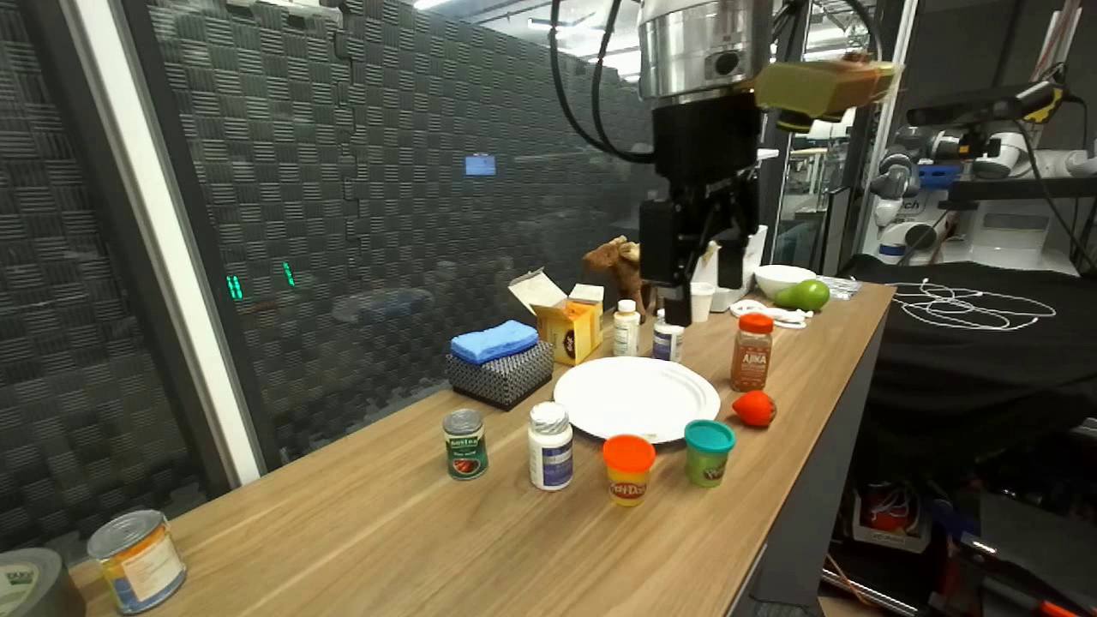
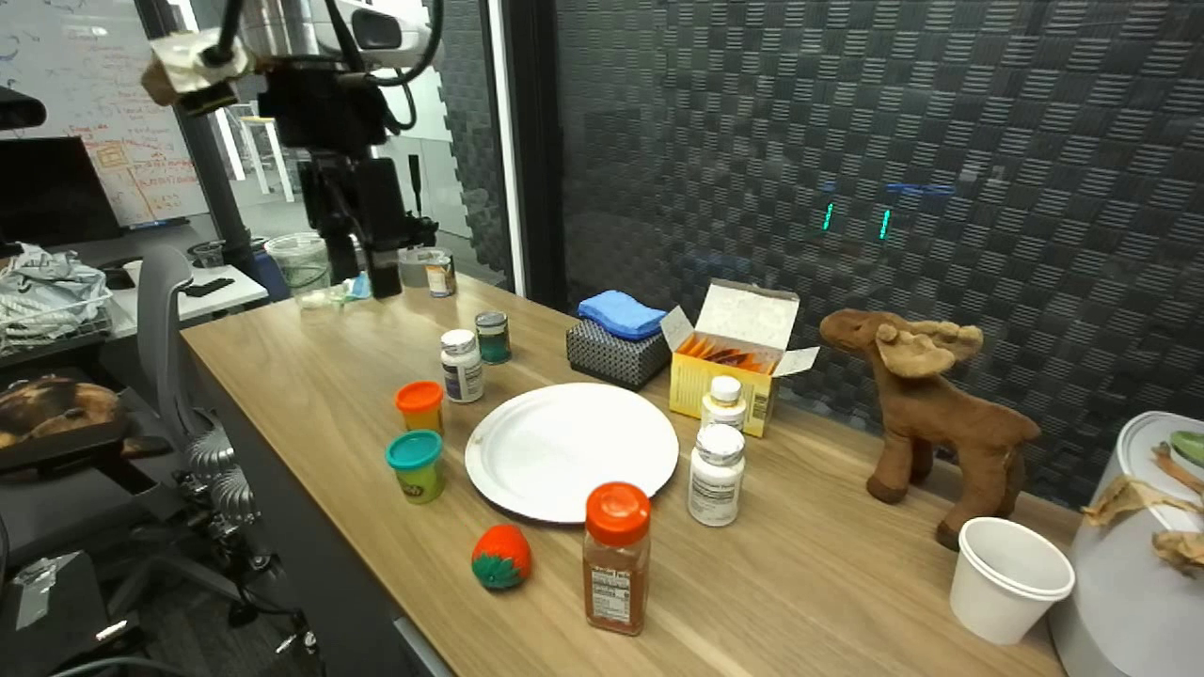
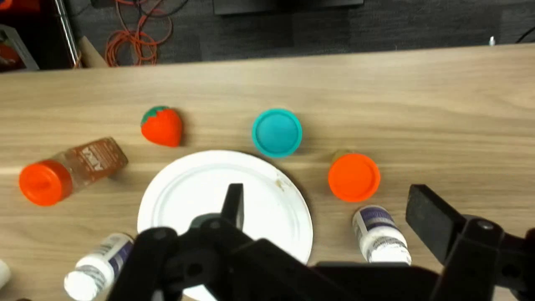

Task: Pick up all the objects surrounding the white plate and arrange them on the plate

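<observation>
The round white plate [image 2: 572, 451] carries no object yet, so all the arranging seems left; the black claw [image 3: 330, 210] is spread widely, holding nothing.

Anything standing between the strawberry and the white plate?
Nothing visible: in the wrist view, only tabletop separates the strawberry from the white plate; the teal-lidded tub and spice jar stand to either side.
</observation>
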### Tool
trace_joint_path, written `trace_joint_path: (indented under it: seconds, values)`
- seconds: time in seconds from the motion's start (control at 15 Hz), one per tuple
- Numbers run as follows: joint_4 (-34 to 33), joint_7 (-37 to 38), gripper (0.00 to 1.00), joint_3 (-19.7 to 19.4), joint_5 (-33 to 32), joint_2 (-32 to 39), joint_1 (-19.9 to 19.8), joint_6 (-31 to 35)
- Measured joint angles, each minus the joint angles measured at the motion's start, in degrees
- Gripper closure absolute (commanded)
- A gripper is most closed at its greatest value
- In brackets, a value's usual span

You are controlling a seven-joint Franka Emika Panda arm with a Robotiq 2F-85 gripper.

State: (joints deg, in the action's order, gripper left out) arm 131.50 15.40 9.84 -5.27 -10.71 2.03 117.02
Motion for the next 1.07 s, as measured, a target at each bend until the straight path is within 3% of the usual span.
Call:
trace_joint_path:
  seconds: [0.33,0.73,1.07]
  values:
    - [-9.4,-0.1,0.00,1.2,-1.4,11.2,3.6,5.3]
    - [-22.7,-2.9,0.00,1.4,-3.1,27.3,8.9,5.9]
    - [-30.5,-3.3,0.00,-0.4,-5.1,35.2,10.9,6.2]
